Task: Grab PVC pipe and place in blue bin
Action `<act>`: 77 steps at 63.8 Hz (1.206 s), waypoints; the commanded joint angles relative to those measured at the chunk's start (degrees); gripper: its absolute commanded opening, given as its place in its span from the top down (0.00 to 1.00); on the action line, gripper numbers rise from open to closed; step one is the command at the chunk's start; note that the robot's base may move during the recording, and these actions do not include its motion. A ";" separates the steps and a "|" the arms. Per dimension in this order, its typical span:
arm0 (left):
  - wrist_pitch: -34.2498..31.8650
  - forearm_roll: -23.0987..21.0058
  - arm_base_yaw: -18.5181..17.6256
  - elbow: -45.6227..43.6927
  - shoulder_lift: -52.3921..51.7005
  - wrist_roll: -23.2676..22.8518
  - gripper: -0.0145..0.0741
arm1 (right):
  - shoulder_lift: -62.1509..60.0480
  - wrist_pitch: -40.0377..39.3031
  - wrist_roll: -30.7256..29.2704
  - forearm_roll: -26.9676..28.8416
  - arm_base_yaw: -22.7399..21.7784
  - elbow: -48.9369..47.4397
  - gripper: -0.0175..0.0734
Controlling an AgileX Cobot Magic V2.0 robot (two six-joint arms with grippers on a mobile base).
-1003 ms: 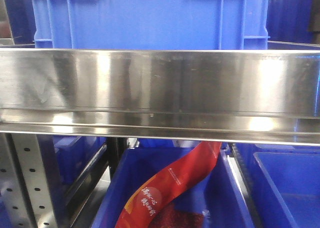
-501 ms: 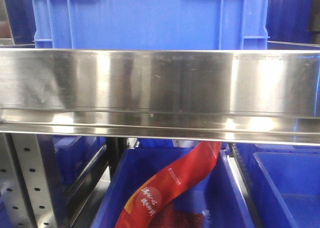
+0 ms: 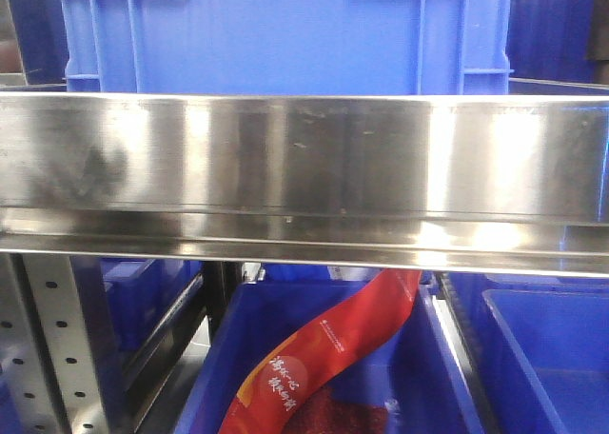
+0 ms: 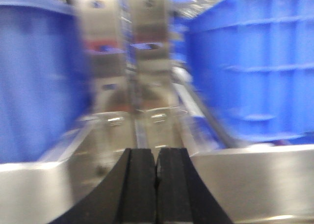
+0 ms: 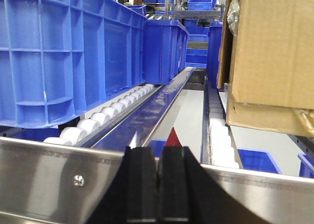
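A wide stainless steel rail [image 3: 304, 167] runs across the front view and serves as the landmark here. Directly above and behind the rail stands a large blue crate [image 3: 285, 34]. Below the rail sits a lower blue bin [image 3: 314, 358], and a red printed package [image 3: 324, 358] leans diagonally inside it.

In the left wrist view, which is blurred, the left gripper [image 4: 157, 170] shows its two black fingers pressed together with nothing between them, just above the rail's edge, with blue crates on both sides beyond it.

In the right wrist view, the right gripper [image 5: 158, 182] also has its black fingers closed flat against each other, empty, in front of the rail. Beyond the rail, white rollers [image 5: 105, 113] carry blue crates, and a cardboard box [image 5: 267, 52] sits to the right.

The PVC pipe is not visible in any view, so its place cannot be told.
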 commanded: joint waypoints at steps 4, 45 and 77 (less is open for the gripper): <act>-1.16 3.55 1.56 4.71 -8.49 -5.76 0.96 | -0.16 -0.93 0.00 -0.46 -0.32 0.10 0.99; 4.14 3.62 1.68 4.71 -8.49 -11.63 0.96 | -0.16 -1.17 0.00 -0.46 -0.32 0.10 0.99; 2.47 3.62 4.20 4.71 -8.49 -11.63 0.96 | -0.16 -1.17 0.00 -0.46 -0.32 0.10 0.99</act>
